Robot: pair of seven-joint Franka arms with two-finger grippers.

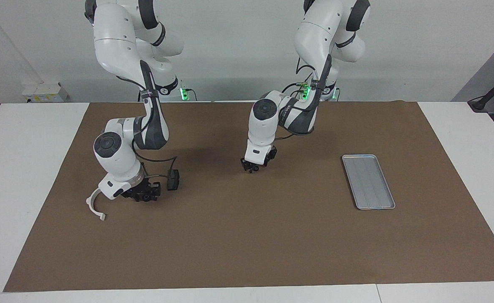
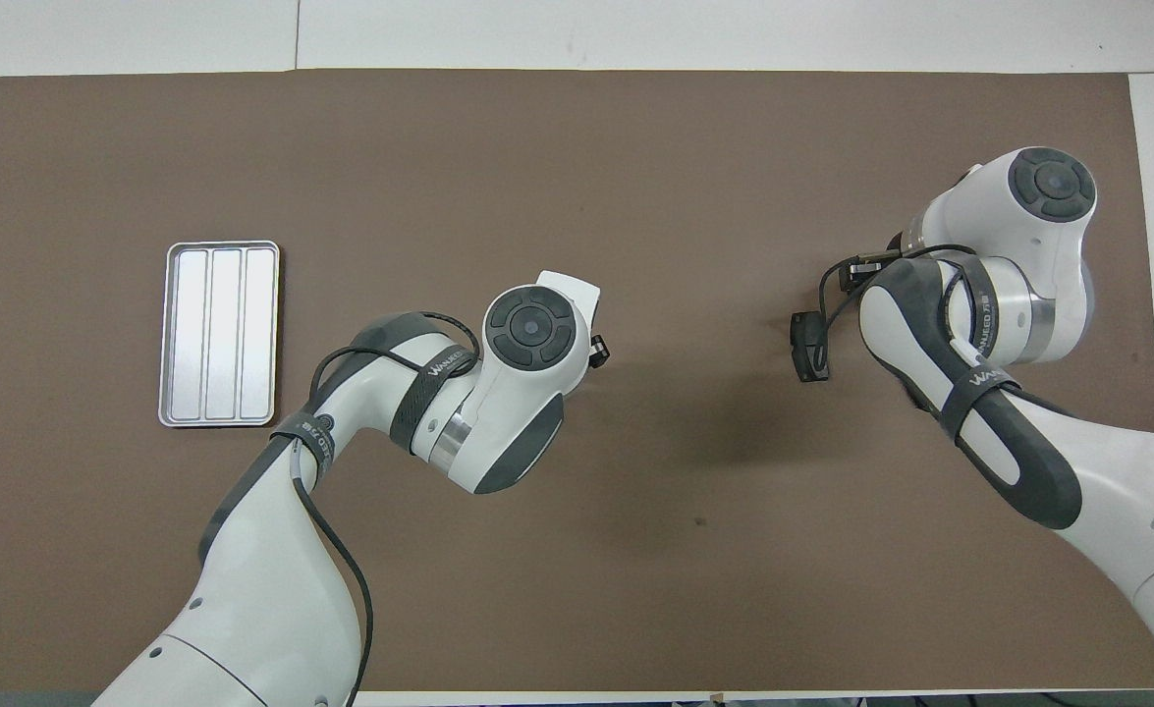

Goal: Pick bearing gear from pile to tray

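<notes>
The pile lies at the right arm's end of the mat. Its white half-ring bracket point(image 1: 93, 205) shows in the facing view, and a small black round piece point(image 1: 146, 197) shows at the gripper's tips. The rest of the pile is hidden. My right gripper point(image 1: 143, 194) is low on the mat in the pile, beside the bracket. In the overhead view the right arm point(image 2: 989, 304) covers the pile. The silver-grey tray point(image 1: 368, 182) lies at the left arm's end and holds nothing; it also shows in the overhead view point(image 2: 220, 334). My left gripper point(image 1: 251, 167) hangs over the mat's middle and waits.
A brown mat point(image 1: 247, 235) covers most of the white table. A small black box lies on the mat beside the right wrist; it also shows in the overhead view point(image 2: 810, 346).
</notes>
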